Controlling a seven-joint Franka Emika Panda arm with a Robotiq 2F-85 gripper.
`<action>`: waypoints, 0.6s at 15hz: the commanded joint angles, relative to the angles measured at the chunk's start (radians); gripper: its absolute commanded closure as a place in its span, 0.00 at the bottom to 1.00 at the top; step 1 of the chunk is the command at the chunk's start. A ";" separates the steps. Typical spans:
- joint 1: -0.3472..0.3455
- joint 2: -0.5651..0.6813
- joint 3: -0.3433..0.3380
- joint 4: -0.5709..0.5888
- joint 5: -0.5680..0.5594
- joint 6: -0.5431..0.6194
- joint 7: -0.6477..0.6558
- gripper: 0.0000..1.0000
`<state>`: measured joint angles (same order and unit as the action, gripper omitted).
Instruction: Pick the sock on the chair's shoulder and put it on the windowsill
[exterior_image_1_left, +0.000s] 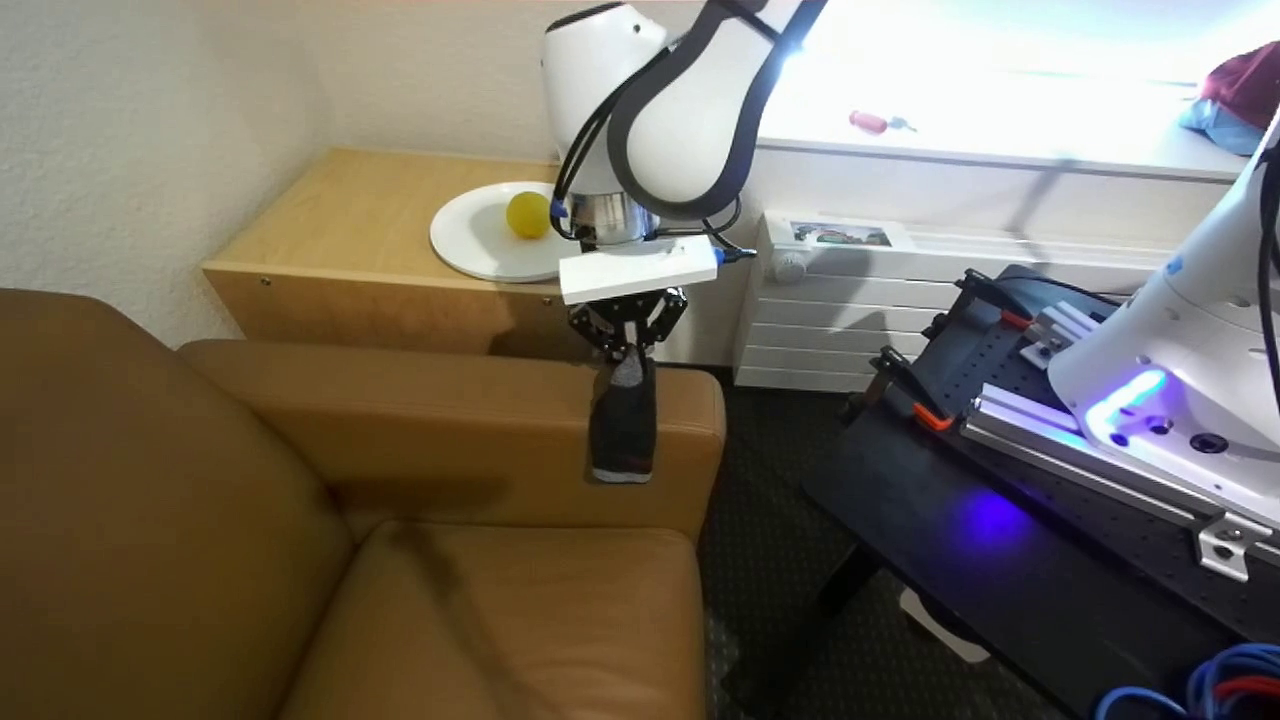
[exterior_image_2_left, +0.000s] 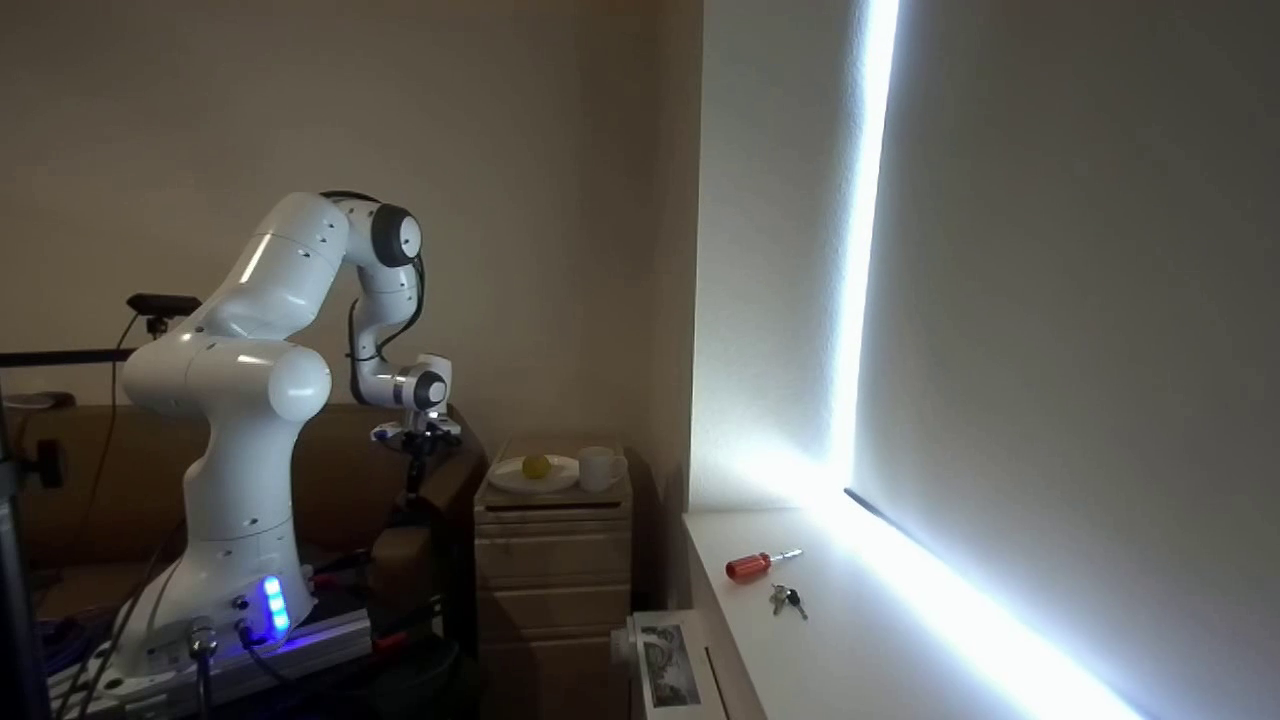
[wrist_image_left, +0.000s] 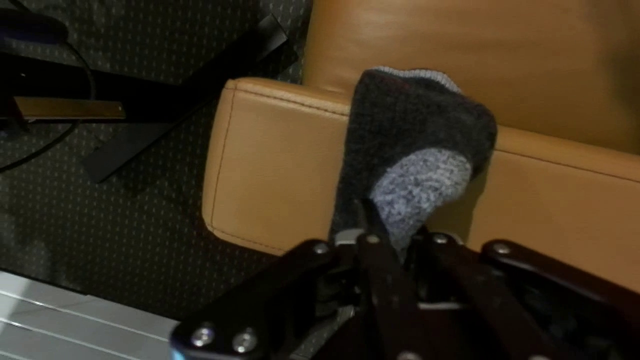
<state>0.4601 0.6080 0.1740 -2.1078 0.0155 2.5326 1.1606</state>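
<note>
Chair (exterior_image_1_left: 420, 420): brown leather, it filled the lower left in an exterior view; its broad arm ended in a rounded front edge, and dark carpet (exterior_image_1_left: 765, 480) showed between that edge and the black table (exterior_image_1_left: 930, 520) at four o'clock.
Robot arm (exterior_image_1_left: 680, 140): it hung from twelve o'clock, its wrist over the chair's arm.
Windowsill (exterior_image_1_left: 1040, 130): it lay at two o'clock from the gripper (exterior_image_1_left: 630, 350), its front edge long and straight; white ledge stretched from the screwdriver (exterior_image_1_left: 868, 122) to a maroon-and-blue bundle (exterior_image_1_left: 1240, 100) at three o'clock.
Cabinet (exterior_image_1_left: 340, 210): it stood at ten o'clock from the gripper, the plate (exterior_image_1_left: 470, 240) close to its chair-side edge.
Gripper: its jaws were together, clamped on the sock (exterior_image_1_left: 622, 425) at its upper end.
Sock: it hung at six o'clock under the jaws; in the wrist view it overlapped the arm's stitched edge, and contact with the leather could not be told.
Screwdriver: red-handled, it lay near the sill's room-side edge.
Keys (exterior_image_2_left: 787, 598): they lay just beside it, at five o'clock.
</note>
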 joint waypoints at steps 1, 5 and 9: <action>-0.016 -0.019 0.020 -0.003 0.014 -0.087 -0.105 1.00; -0.001 -0.099 -0.003 -0.056 -0.007 -0.132 -0.122 0.99; 0.011 -0.327 -0.084 -0.252 -0.072 -0.095 0.022 0.99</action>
<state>0.4619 0.4704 0.1431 -2.1885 -0.0017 2.4206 1.0925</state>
